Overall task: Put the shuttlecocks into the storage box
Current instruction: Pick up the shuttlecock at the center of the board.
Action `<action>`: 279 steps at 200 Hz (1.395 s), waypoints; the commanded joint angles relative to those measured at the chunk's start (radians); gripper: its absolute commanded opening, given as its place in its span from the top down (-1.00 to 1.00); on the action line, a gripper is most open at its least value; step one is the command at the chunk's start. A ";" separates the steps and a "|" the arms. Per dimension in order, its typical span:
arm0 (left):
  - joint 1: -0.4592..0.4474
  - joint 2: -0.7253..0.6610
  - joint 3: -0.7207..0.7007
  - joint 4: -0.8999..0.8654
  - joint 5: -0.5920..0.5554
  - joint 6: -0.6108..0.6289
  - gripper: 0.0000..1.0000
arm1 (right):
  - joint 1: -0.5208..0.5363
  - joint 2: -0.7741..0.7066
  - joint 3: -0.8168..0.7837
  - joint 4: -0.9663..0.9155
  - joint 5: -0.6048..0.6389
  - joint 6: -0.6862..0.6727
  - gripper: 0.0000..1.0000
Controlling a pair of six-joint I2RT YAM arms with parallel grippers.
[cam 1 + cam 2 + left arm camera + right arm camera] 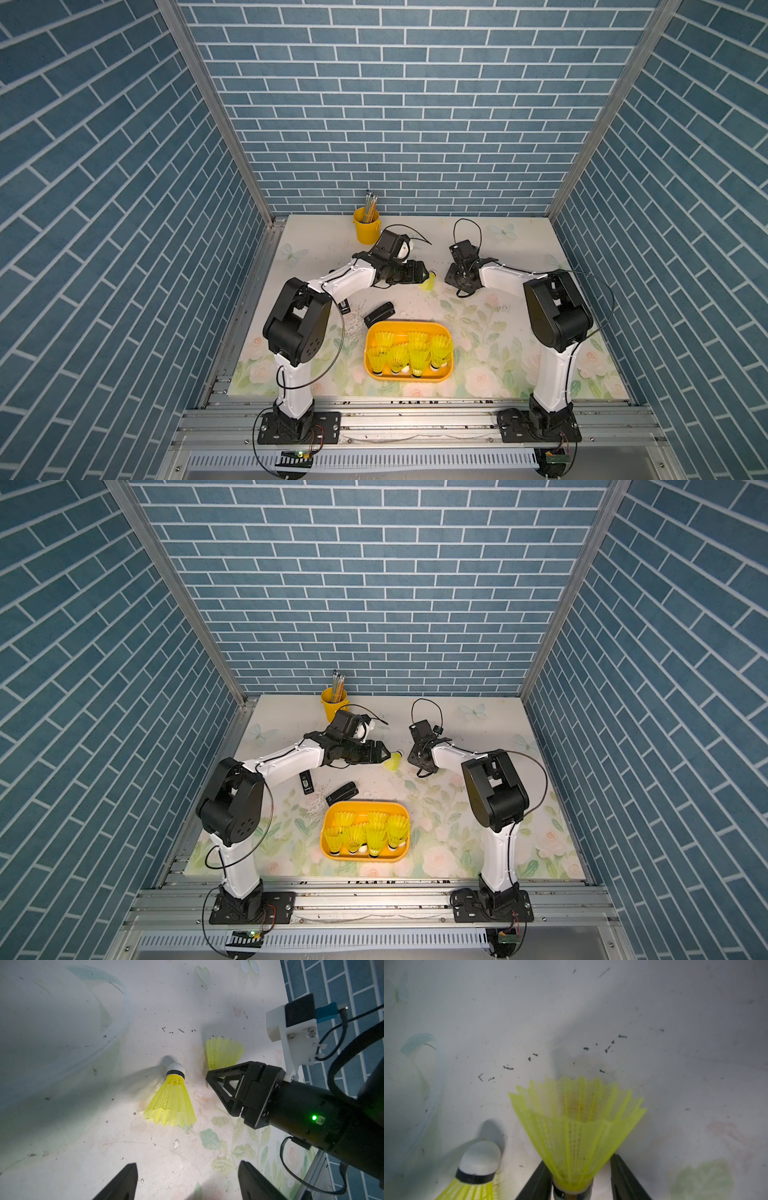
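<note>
In both top views the shallow orange-yellow plastic storage box [415, 325] [365, 803] is sitting at the near middle of the floral-print table [498, 332], already holding a cluster of neon yellow-green plastic shuttlecocks [409, 353] standing skirt-up. Both arms are leaning out over the far middle, where one loose shuttlecock [428, 284] is lying between the left gripper [422, 273] and the right gripper [453, 279], well apart from the box. In the left wrist view the left gripper [187, 1163] is hanging with its fingers wide apart and nothing between them, and the loose shuttlecock [172, 1103] is lying on its side just ahead of it. Beside that, the right gripper [209, 1081] is straddling the base of a second shuttlecock [224, 1055]. In the right wrist view that second shuttlecock [577, 1130] is sitting base-first between the fingers, its skirt flaring away. One finger is touching it and a slim gap is showing at the other, so I cannot tell whether it is pinched yet. To my eye the pickup of the only two strays I can see is in hand. Next, the right gripper is going to need a firm hold on the stiff base rather than the soft skirt, then a lift and a carry over the box rim without toppling those standing inside.
</note>
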 commanded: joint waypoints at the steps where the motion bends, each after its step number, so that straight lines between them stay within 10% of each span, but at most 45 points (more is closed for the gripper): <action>1: 0.007 0.024 0.020 0.005 0.000 0.015 -0.64 | -0.005 0.030 -0.005 -0.002 -0.002 0.017 0.11; 98: 0.006 0.024 0.018 0.015 -0.001 0.010 -0.63 | -0.004 -0.005 -0.034 0.017 -0.002 0.006 0.59; 279: -0.030 -0.167 -0.112 -0.020 -0.067 -0.008 -0.60 | 0.070 -0.352 -0.196 -0.012 -0.024 -0.149 0.75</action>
